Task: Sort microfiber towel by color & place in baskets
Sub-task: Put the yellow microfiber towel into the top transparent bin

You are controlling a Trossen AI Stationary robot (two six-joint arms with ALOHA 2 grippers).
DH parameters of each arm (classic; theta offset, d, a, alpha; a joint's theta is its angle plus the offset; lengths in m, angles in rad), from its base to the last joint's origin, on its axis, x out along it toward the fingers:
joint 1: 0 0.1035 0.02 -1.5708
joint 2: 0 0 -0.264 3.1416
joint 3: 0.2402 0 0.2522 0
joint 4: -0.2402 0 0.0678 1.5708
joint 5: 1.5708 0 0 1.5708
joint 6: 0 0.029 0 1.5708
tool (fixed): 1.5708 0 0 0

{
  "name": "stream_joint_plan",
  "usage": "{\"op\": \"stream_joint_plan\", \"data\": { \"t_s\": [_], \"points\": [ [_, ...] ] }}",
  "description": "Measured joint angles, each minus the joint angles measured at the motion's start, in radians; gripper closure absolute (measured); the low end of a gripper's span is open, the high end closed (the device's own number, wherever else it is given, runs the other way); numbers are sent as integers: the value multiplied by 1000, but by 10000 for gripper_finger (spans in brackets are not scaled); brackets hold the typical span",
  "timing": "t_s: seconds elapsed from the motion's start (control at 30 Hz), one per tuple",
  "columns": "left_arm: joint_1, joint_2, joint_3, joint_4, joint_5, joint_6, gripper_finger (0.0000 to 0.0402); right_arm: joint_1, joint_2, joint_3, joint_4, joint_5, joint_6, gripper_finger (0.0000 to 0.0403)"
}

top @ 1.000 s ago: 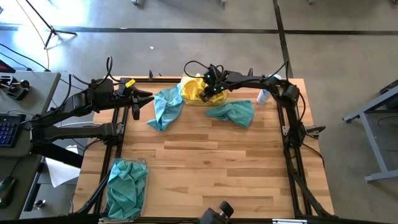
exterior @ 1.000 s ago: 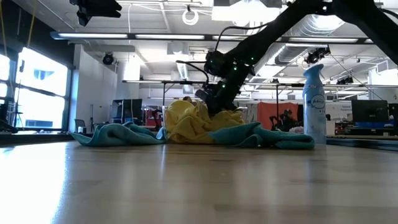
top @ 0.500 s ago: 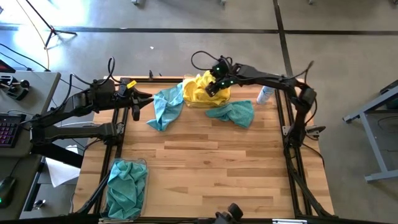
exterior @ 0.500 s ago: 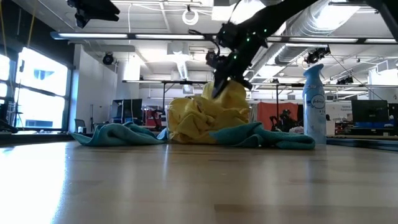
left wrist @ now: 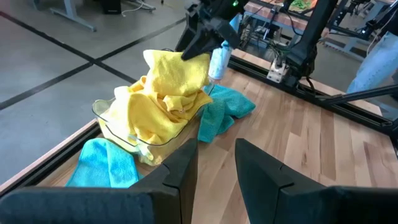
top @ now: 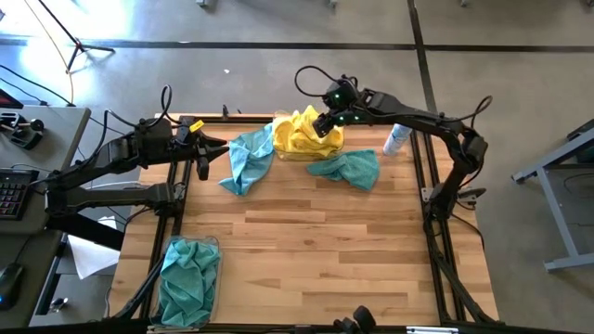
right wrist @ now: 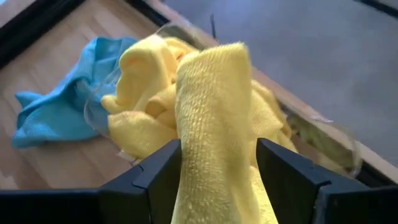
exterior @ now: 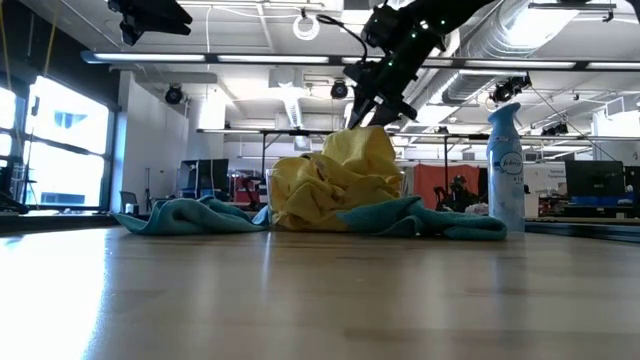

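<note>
Since the right gripper [top: 323,124] hangs above the far bin [top: 306,153], fingers apart, a yellow towel [top: 299,130] peaks between them; lift straight clear. From the low view, two teal towels [exterior: 425,218] wait beside it. Left gripper [left wrist: 214,168]: apart, empty.

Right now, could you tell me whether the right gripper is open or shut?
Open. The right gripper has its fingers spread either side of a yellow towel peak standing between them, above the basket.
</note>
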Motion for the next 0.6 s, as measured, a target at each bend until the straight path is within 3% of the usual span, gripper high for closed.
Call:
{"op": "stream_joint_plan", "data": {
  "t_s": [0.17, 0.4, 0.6],
  "points": [
    [0, 0, 0, 0, 0, 0, 307, 0, -2, 1, 1, 10, 35, 230],
    [0, 0, 0, 0, -2, 0, 307, 10, 88, 0, -3, 1, 34, 385],
    [0, 0, 0, 1, -19, 0, 307, 0, 212, 0, 11, 3, 48, 375]
  ]
}}
